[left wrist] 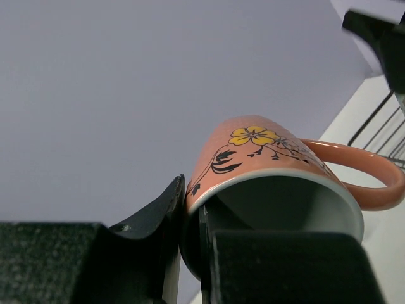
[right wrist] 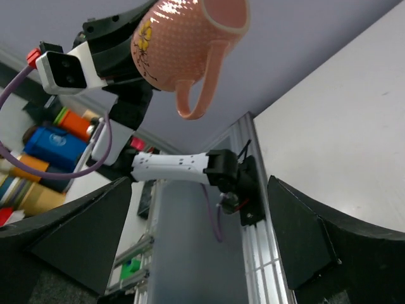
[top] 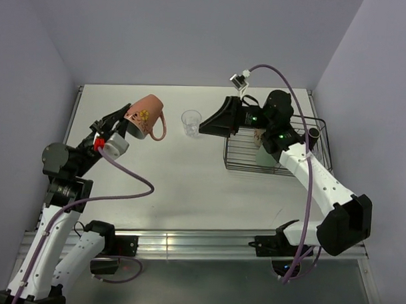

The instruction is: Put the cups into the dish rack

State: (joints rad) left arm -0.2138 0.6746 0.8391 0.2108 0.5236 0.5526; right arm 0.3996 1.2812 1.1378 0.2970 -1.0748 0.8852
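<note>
Mug (top: pixel 145 115), pink with a yellow flower, hangs in the air at the upper left of the overhead view. It is tipped on its side with the handle toward the centre, well apart from the rack (top: pixel 246 163) at the right. The lift reads as carrying height: it clears the table (top: pixel 188 191) and the glass (top: pixel 190 123) standing between mug and rack. The left claw (left wrist: pixel 190 212) is clamped on the mug's rim, one finger inside the mouth and one against the outer wall. That pinch leaves the handle free and, I judge, lets the mug be turned as needed over the wires. The glass stands upright at upper centre, not yet loaded. The right claw (top: pixel 204 127) hovers just beside it, reaching out from over the rack, jaws spread wide and holding nothing. Its own camera shows both fingers far apart, with the mug and the left arm (right wrist: pixel 171 166) beyond them. Likely it is lining up on the mug. Inside the rack a greenish cup (top: pixel 264 157) and a dark cup (top: pixel 314 134) show partly behind the right arm (top: pixel 315 179).
</note>
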